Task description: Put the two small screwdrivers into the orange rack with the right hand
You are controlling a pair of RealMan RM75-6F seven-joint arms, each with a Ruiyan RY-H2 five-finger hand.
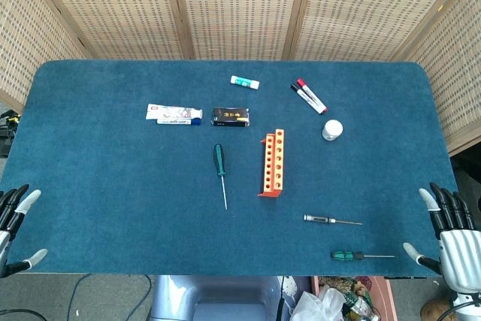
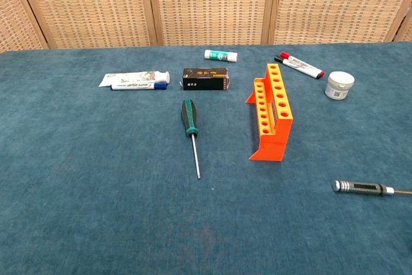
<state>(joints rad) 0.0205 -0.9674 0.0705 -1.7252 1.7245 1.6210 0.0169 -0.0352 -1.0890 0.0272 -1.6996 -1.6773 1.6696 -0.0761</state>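
screwdrivers: two small (image 1: 331, 220) (image 1: 361, 255), one large (image 1: 219, 171)

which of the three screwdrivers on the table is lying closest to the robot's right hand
The small green-handled screwdriver at the table's near edge, just left of the right hand. The silver-handled screwdriver lies farther in; the large green screwdriver is left of the orange rack.

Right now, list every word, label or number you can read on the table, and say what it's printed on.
None can be read.
Toothpaste tube: blue and red print, too small to read.
Black box: gold lettering, blurred.
Glue stick: green label, unreadable.
Two markers: print on the barrels, too small.
White jar: no text visible.
Orange rack: no text visible.
Screwdrivers: no markings legible.
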